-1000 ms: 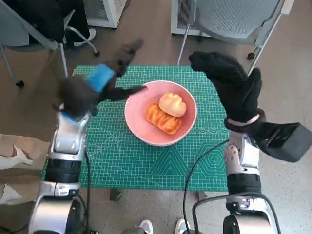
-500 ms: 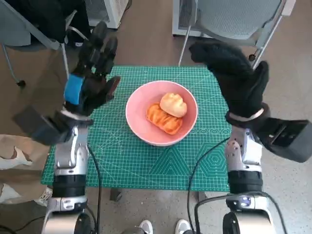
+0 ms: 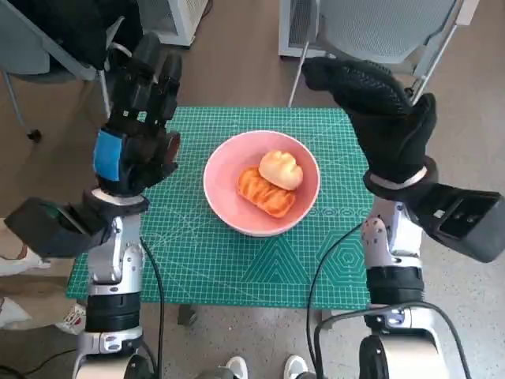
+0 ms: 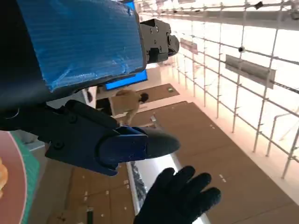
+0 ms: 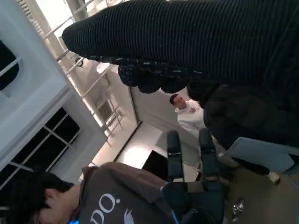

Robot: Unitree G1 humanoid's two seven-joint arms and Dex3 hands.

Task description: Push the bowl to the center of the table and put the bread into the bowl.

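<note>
A pink bowl stands near the middle of the green cutting mat. Two pieces of bread lie in it: an orange striped pastry and a pale round bun. My left hand is raised upright to the left of the bowl, fingers spread, holding nothing. My right hand is raised to the right of the bowl, fingers extended and empty. The bowl's rim shows at the edge of the left wrist view, and the right glove appears there too. The left hand is visible in the right wrist view.
A grey chair stands behind the table, another chair at the back left. A person in a white top and a person in a dark printed top show in the right wrist view. Cables hang at the table's front.
My left hand has swung from lying sideways near the bowl's left rim to upright with fingers up, apart from the bowl. The right hand, bowl and bread have barely moved.
</note>
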